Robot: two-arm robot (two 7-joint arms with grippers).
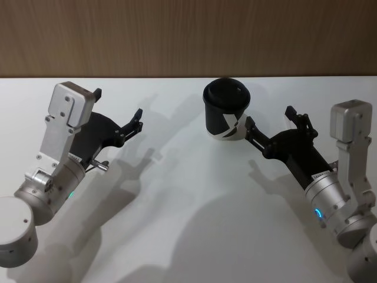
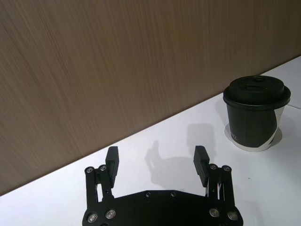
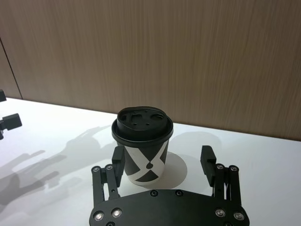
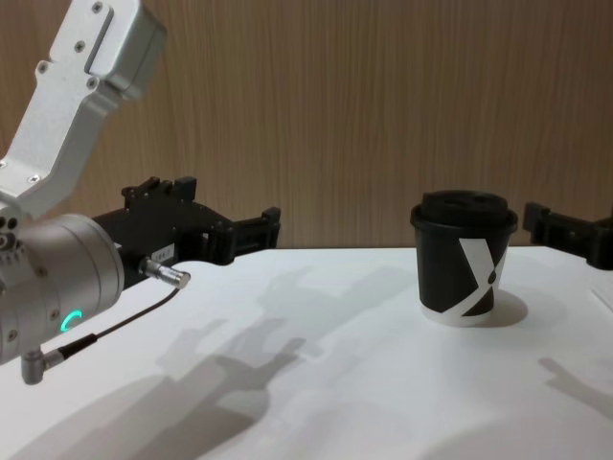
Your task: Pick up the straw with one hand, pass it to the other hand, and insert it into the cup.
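White table [image 1: 194, 224], wood wall [image 1: 188, 35] behind it. Left gripper [image 1: 118, 106] hovers over the table's left side, fingers apart, empty. Right gripper [image 1: 270, 121] sits just beside the cup [image 1: 227, 112] on its right, fingers apart, holding nothing; the cup is not between them. The cup stands upright near the back edge, lid on. Where the straw lies I cannot tell. Step looks like the very start, with pick-up not yet done. Next move calls for one gripper to reach the straw and close on it, leaving an end free for the handover.
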